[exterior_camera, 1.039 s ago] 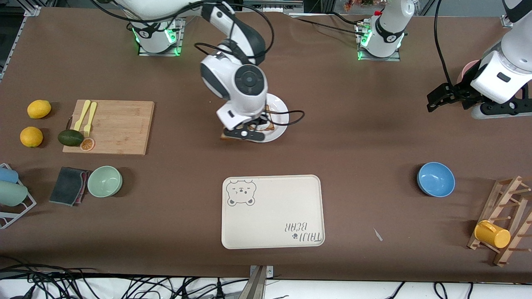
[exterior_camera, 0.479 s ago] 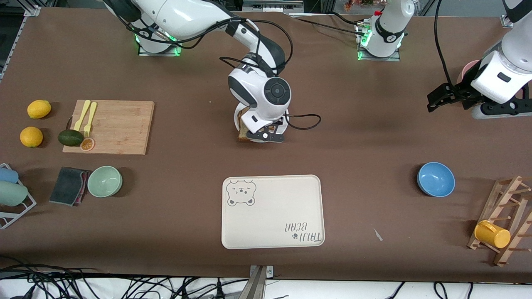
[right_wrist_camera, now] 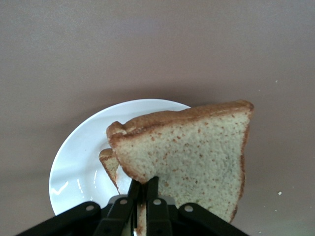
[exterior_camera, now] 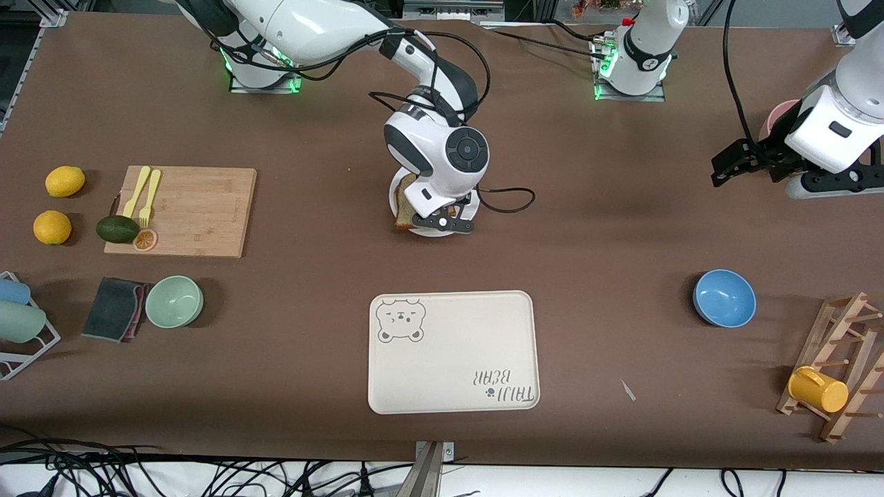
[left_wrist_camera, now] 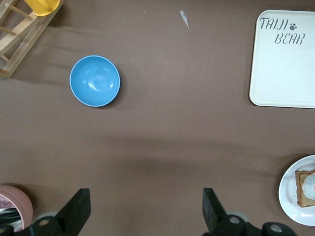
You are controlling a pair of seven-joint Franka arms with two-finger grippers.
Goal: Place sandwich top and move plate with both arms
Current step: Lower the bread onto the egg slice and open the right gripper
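Note:
The sandwich top [right_wrist_camera: 197,147], a speckled tan slice with brown crust, is pinched by its edge in my right gripper [right_wrist_camera: 143,189] and held tilted over the white plate [right_wrist_camera: 83,157]. In the front view the slice [exterior_camera: 404,207] shows beside the right gripper [exterior_camera: 442,222], and the plate [exterior_camera: 431,232] is mostly hidden under the wrist. A corner of another slice [right_wrist_camera: 109,164] lies on the plate below; the left wrist view shows it bearing a fried egg [left_wrist_camera: 307,187]. My left gripper [exterior_camera: 726,166] is open and empty, waiting over the table at the left arm's end.
A cream bear tray [exterior_camera: 452,352] lies nearer the camera than the plate. A blue bowl [exterior_camera: 724,298], a wooden rack with a yellow mug [exterior_camera: 818,390] and a pink bowl [exterior_camera: 775,119] are at the left arm's end. A cutting board [exterior_camera: 186,210], a green bowl [exterior_camera: 174,301] and lemons are at the right arm's end.
My right arm has carried the slice toward the left arm's end, from the plate's edge to over the plate, and tilted it up. The left arm has stayed put.

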